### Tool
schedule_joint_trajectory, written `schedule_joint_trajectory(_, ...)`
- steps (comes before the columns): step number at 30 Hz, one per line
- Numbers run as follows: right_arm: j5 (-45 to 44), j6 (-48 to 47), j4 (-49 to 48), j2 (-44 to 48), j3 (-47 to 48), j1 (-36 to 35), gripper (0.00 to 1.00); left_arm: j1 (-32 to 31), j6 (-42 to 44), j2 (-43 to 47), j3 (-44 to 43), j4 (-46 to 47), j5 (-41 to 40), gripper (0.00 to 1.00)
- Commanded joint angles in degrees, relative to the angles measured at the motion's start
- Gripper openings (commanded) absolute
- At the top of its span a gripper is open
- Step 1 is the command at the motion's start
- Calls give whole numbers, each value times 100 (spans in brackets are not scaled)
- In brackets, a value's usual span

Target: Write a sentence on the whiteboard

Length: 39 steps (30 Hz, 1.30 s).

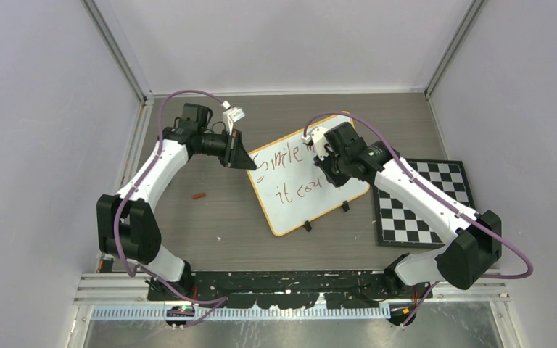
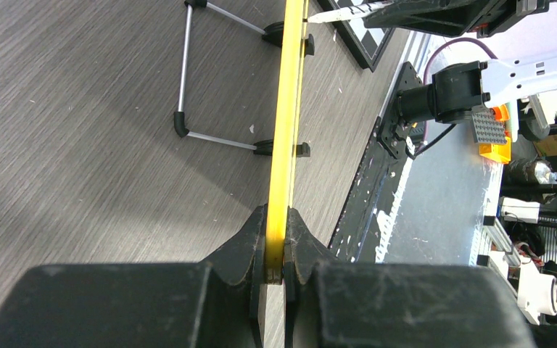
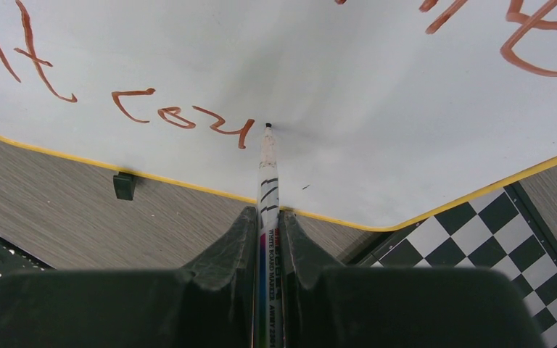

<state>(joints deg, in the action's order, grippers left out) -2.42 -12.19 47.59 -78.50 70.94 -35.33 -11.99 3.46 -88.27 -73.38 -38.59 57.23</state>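
The whiteboard (image 1: 297, 214) stands tilted at the middle of the table, propped on its black feet (image 1: 308, 226). My left gripper (image 1: 243, 158) is shut on its upper left corner; in the left wrist view the yellow rim (image 2: 288, 145) runs edge-on out of the left gripper (image 2: 276, 217). My right gripper (image 3: 267, 217) is shut on a white marker (image 3: 267, 174). Its tip touches the whiteboard (image 3: 377, 87) just right of the red-brown letters "cou" (image 3: 188, 119). Of the sentence (image 1: 279, 161), "Smile" and "it cou" show; my right gripper (image 1: 324, 163) hides the rest.
A black-and-white checkered mat (image 1: 421, 203) lies to the board's right, partly under my right arm. A small red-brown cap (image 1: 200, 195) lies on the table left of the board. The board's wire stand (image 2: 183, 72) rests behind it.
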Motion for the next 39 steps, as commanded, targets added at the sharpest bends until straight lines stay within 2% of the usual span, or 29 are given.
schedule_joint_trajectory(1,-96,-81,-242,2,-4,29,0,28,170,101,-97,-20,-318,0)
schedule_joint_trajectory(12,15,-18,-151,135,-269,31,0,29,163,96,-81,-8,-307,0)
schedule_joint_trajectory(29,-117,-6,-348,62,221,264,0,30,162,114,-104,-15,-335,0)
schedule_joint_trajectory(39,50,-32,-263,142,-131,345,0,30,152,66,-125,-17,-328,0)
